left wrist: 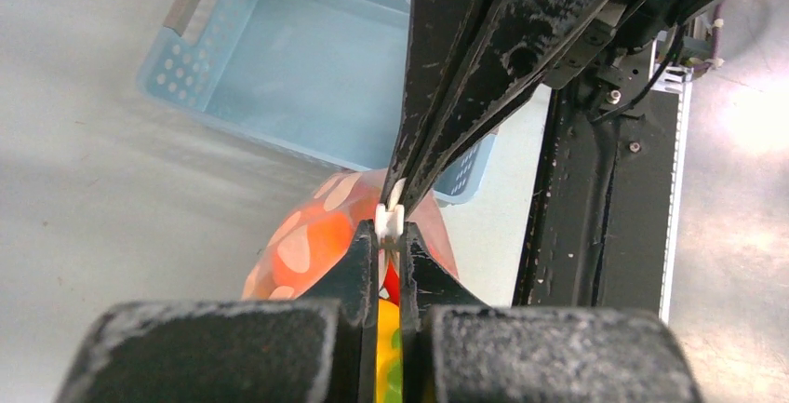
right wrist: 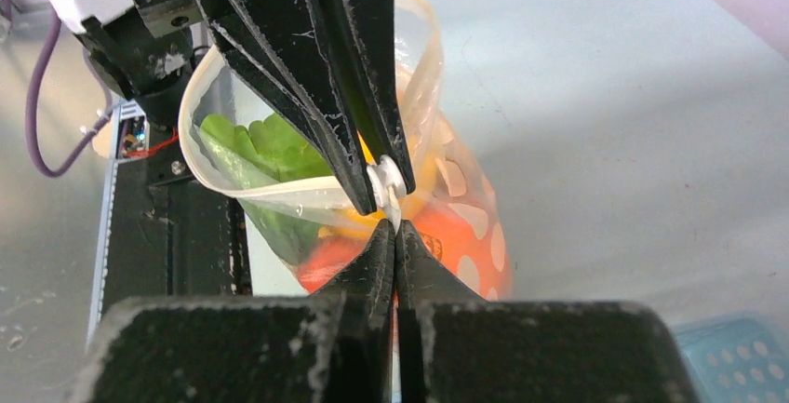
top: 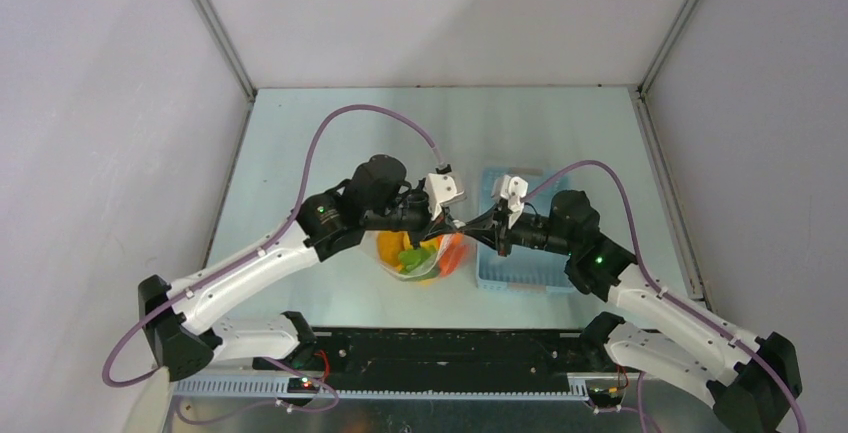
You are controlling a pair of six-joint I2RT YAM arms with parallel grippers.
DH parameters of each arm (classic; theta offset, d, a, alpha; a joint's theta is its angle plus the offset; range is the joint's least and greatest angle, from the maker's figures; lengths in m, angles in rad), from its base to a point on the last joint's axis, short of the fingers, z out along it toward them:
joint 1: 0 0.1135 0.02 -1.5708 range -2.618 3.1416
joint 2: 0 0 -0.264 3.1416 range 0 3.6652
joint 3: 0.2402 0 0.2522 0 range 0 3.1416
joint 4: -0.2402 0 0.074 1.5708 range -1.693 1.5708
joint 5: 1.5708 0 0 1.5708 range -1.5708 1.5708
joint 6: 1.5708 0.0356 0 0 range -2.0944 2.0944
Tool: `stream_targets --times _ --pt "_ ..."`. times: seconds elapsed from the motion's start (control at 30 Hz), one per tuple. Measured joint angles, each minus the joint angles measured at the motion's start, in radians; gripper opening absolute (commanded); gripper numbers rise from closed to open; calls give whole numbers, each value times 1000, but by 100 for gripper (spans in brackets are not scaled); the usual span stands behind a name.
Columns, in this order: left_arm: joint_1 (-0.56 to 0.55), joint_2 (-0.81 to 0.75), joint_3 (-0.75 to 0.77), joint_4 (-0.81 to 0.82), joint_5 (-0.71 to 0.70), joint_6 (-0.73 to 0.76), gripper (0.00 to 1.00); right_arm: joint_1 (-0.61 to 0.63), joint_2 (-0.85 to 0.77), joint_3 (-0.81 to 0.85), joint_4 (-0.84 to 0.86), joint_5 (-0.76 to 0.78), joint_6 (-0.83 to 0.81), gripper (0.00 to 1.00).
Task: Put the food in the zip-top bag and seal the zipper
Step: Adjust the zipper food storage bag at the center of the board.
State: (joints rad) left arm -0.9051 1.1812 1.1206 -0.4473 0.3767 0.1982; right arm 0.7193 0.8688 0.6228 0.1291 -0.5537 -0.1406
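The zip-top bag (top: 438, 265) hangs above the table between both arms, clear with white dots, holding the food (top: 412, 255). My left gripper (left wrist: 391, 237) is shut on the zipper's small white slider (left wrist: 391, 220). My right gripper (right wrist: 393, 228) is shut on the bag's top edge right beside that slider (right wrist: 385, 180), tip to tip with the left gripper (right wrist: 380, 194). In the right wrist view the bag's mouth (right wrist: 200, 147) gapes in a loop, with green food (right wrist: 251, 147) and red and orange pieces (right wrist: 330, 256) inside.
A light blue perforated basket (top: 525, 275) sits on the table just right of the bag, under the right arm's wrist; in the left wrist view its floor (left wrist: 307, 68) is bare. The black base rail (top: 440, 348) runs along the near edge.
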Motion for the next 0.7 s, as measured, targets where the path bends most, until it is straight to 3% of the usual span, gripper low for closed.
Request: stream_targets --times 0.7 --pt "-11 -27 -14 -14 -85 -18 1 -28 -31 -24 67 -3 129 0"
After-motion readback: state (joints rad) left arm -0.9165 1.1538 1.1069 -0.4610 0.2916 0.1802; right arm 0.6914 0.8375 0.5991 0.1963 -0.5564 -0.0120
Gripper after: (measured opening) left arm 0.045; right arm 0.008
